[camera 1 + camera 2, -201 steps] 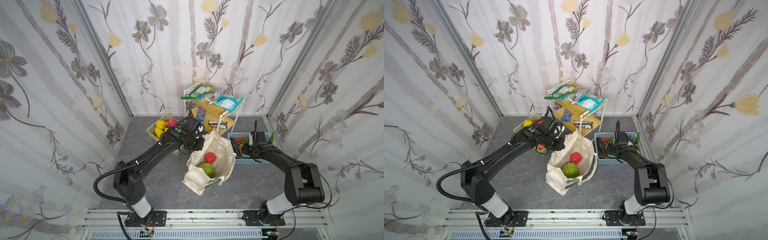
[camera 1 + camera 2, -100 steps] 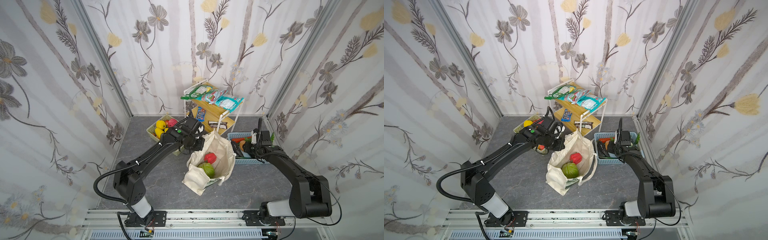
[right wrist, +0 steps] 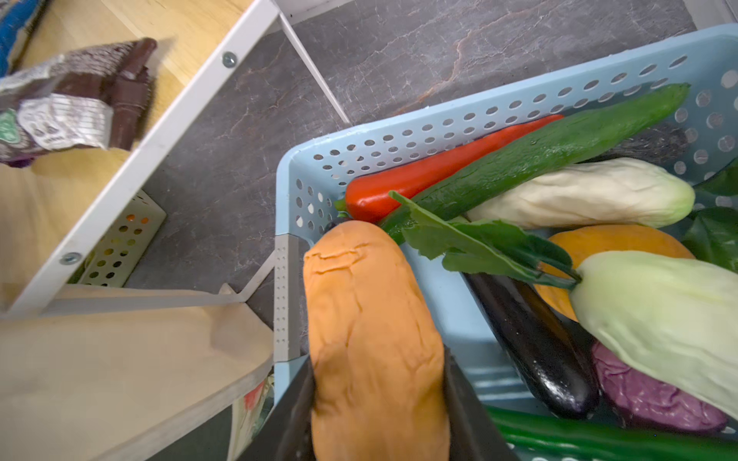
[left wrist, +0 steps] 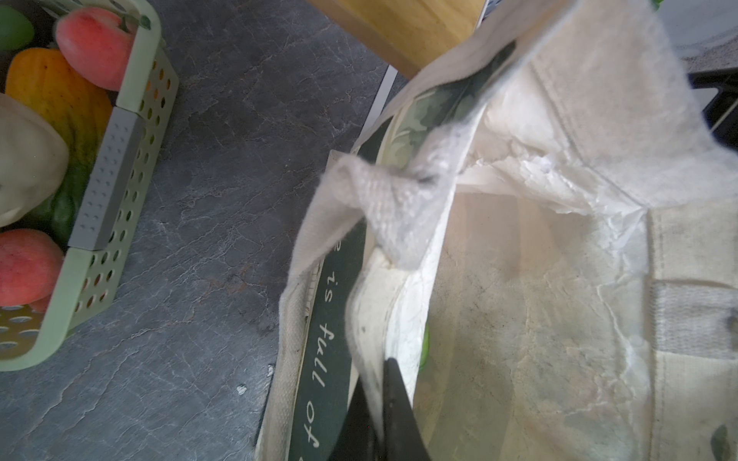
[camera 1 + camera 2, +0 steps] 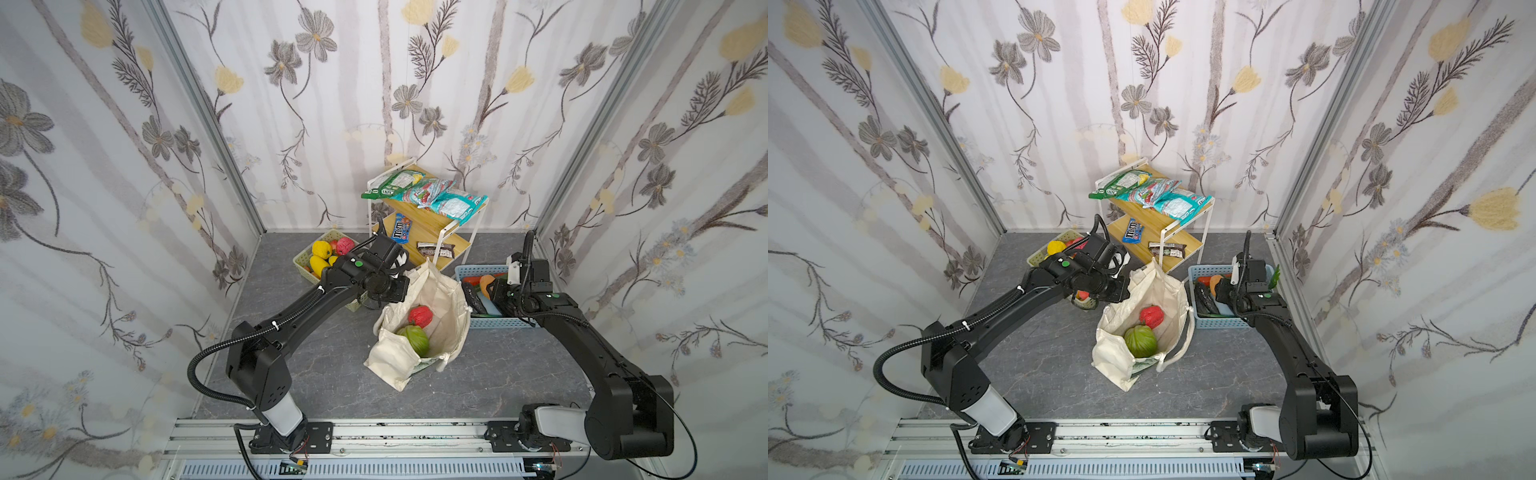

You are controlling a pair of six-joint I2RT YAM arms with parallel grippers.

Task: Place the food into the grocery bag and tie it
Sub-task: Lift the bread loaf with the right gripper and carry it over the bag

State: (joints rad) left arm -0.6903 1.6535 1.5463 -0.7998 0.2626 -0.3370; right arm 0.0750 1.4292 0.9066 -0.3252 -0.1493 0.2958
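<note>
Bag (image 5: 448, 299): centre of both top views, on the grey floor (image 5: 332, 374). The mouth is open and faces up, and the body slumps toward the lower edge of frame. Inside are a red pepper (image 5: 419, 316) and, just below it in frame, a green cabbage (image 5: 413, 338); the two are close or touching.

Left gripper (image 4: 379, 383): at the bag's upper-left rim in the top views. The wrist view shows its dark fingers (image 4: 399, 407) pressed together with the cream rim cloth pinched between them, right beside the green lettered band (image 4: 327, 359). A white handle loop (image 4: 383, 199) stands folded just beyond the pinch.

Right gripper (image 3: 377, 363): over the blue basket (image 5: 494, 322), right of centre and just beside the bag. The jaws are part-spread and clamp both sides of an orange vegetable (image 3: 367, 303), which sits in the basket's upper-left part in the top views. I cannot tell whether it is clear of the pieces beneath.

Also in the blue basket: red chilli (image 3: 439, 167), cucumber (image 3: 539, 151), aubergine (image 3: 531, 351).

Green basket (image 5: 301, 259): upper left of the bag, holding yellow and red fruit (image 5: 322, 249).

Rack (image 5: 428, 232) with snack packets (image 5: 428, 195): upper centre, behind the bag.
</note>
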